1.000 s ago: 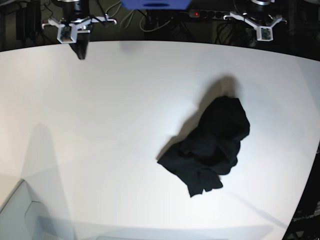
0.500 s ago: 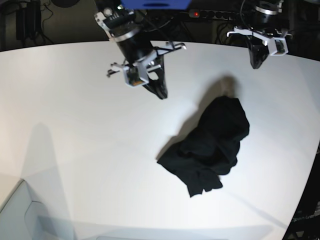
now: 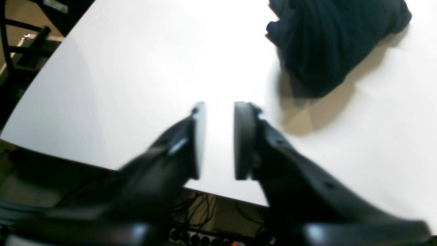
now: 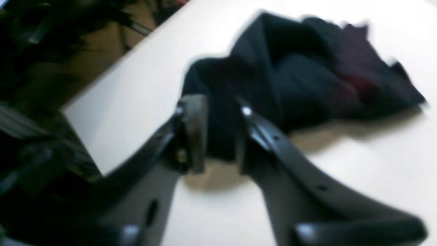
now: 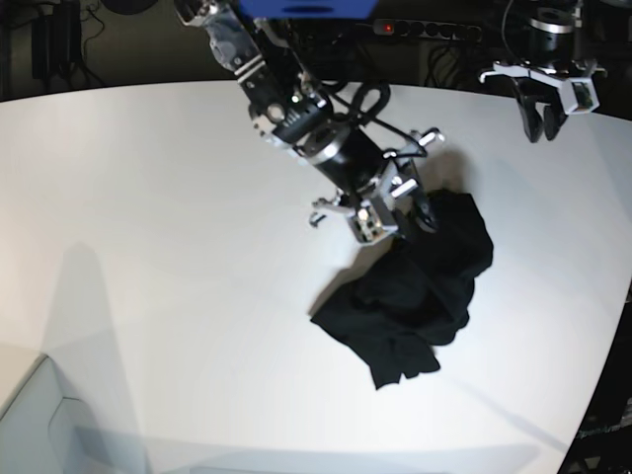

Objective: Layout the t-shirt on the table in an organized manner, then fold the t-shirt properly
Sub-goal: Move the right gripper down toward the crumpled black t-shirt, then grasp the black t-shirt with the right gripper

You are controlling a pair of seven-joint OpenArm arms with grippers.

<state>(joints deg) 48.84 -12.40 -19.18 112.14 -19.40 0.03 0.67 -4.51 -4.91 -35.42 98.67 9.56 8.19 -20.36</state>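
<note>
**T-shirt lies crumpled under the parted right gripper**

T-shirt [image 5: 420, 296], black and bunched, lies on the white table [image 5: 148, 247]. The right gripper [image 4: 218, 133] hangs well above the near edge of the cloth, its jaws a little apart with nothing between them. The left gripper [image 3: 218, 140] is over bare table near the edge, well apart from the shirt, with a narrow gap and holding nothing.

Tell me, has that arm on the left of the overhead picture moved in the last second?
Yes. The right gripper has swung from the table's far left edge toward the middle and now hangs above the crumpled black t-shirt.
</note>
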